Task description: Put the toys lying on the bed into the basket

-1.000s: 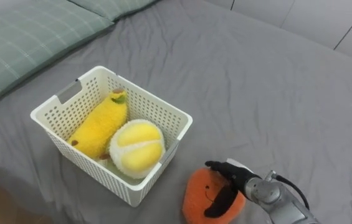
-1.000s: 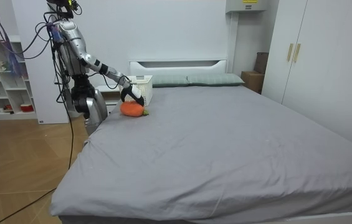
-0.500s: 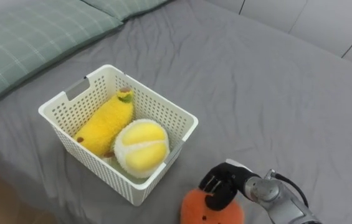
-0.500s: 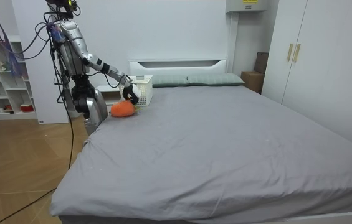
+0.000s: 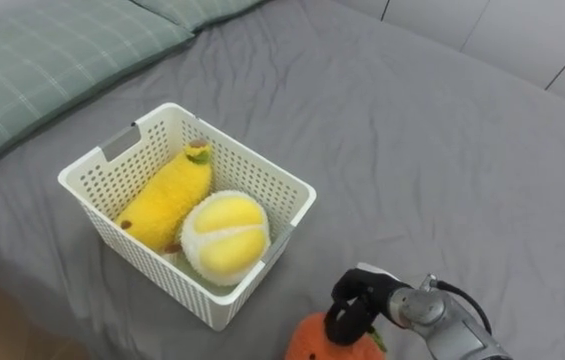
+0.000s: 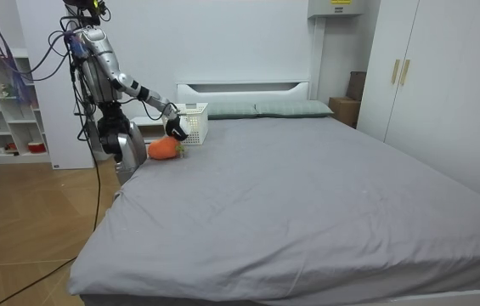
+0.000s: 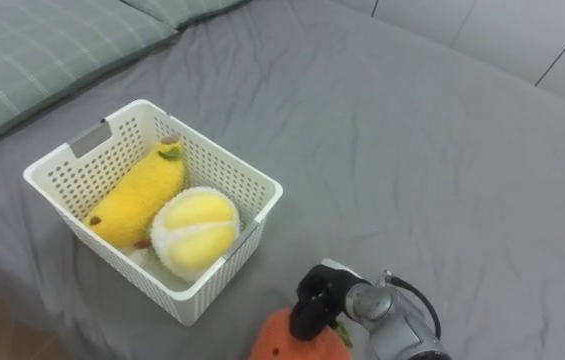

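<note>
Orange toy in right hand neared edge of bed.

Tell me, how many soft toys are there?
3: a banana and a round yellow toy in the basket, an orange toy gripped by the right hand beside it. More may hide underneath.

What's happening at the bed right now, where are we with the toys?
The robot stands at the side of the bed, near its head end. Its right hand has its fingers curled round the top of an orange plush toy, just beside the white basket. I cannot tell whether that toy is off the sheet. The basket already holds a yellow banana plush and a round yellow-and-white plush. The orange one is not yet in.
</note>
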